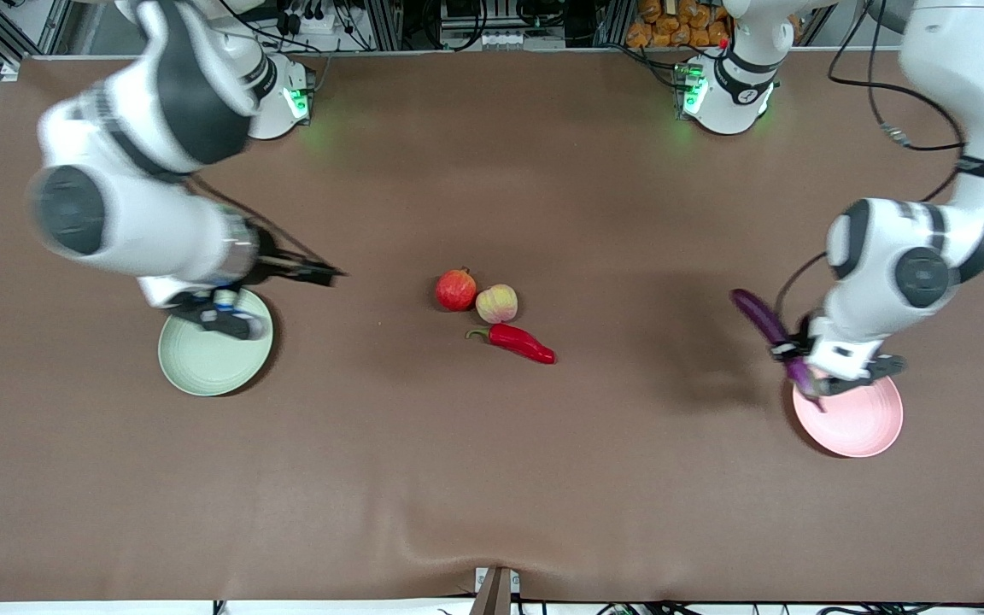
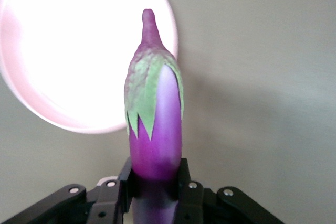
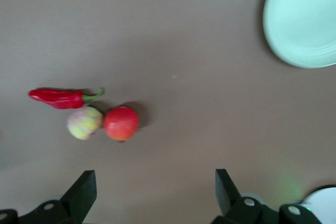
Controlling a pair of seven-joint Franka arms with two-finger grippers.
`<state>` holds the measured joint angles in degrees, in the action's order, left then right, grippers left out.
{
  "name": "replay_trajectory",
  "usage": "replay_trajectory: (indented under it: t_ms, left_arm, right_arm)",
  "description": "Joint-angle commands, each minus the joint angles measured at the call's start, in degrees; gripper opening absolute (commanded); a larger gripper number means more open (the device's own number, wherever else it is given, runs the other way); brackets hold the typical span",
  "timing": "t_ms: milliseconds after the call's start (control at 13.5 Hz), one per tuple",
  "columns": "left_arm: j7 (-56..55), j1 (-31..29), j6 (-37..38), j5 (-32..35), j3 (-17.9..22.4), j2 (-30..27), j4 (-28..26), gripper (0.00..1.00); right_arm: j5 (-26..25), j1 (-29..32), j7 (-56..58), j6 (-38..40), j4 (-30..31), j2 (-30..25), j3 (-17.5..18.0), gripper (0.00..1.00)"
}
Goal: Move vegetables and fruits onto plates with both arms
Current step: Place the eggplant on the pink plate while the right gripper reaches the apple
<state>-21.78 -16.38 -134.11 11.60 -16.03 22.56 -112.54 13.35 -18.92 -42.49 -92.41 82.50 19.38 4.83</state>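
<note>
My left gripper (image 1: 789, 352) is shut on the purple eggplant (image 1: 761, 316) and holds it tilted in the air, its green-capped stem end over the rim of the pale pink plate (image 1: 855, 423). The left wrist view shows the eggplant (image 2: 155, 114) between the jaws of the left gripper (image 2: 155, 174), with the pink plate (image 2: 63, 51) below. My right gripper (image 1: 325, 273) is open and empty above the table beside the pale green plate (image 1: 210, 363). The pomegranate (image 1: 456, 289), peach (image 1: 497, 303) and red chili (image 1: 522, 342) lie together mid-table. The right wrist view shows the right gripper (image 3: 155, 179), pomegranate (image 3: 121, 123), peach (image 3: 84, 123), chili (image 3: 60, 98) and green plate (image 3: 310, 19).
A brown cloth (image 1: 492, 478) covers the table, with a small wrinkle near the edge closest to the front camera. The two arm bases (image 1: 727, 94) stand along the edge farthest from it, with cables hanging by the left arm.
</note>
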Motion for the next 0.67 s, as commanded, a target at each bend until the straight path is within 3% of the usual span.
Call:
replay_trajectory:
  t_ms: [0, 296, 592]
  left_arm:
    - [12.3, -5.8, 0.3, 1.0, -0.8, 3.5, 4.6, 0.0]
    - [20.4, -9.1, 0.2, 1.0, -0.6, 10.1, 12.1, 0.0]
    - [22.1, -9.1, 0.1, 1.1, -0.2, 15.9, 19.2, 0.0]
  right_arm:
    - [2.0, -5.9, -8.5, -5.9, 0.0, 3.2, -0.5, 1.0]
    - [4.0, -13.1, -17.8, -15.0, 0.3, 9.1, -0.6, 1.0]
    - [4.0, -14.2, -17.9, -18.8, 4.1, 10.5, -0.6, 1.0]
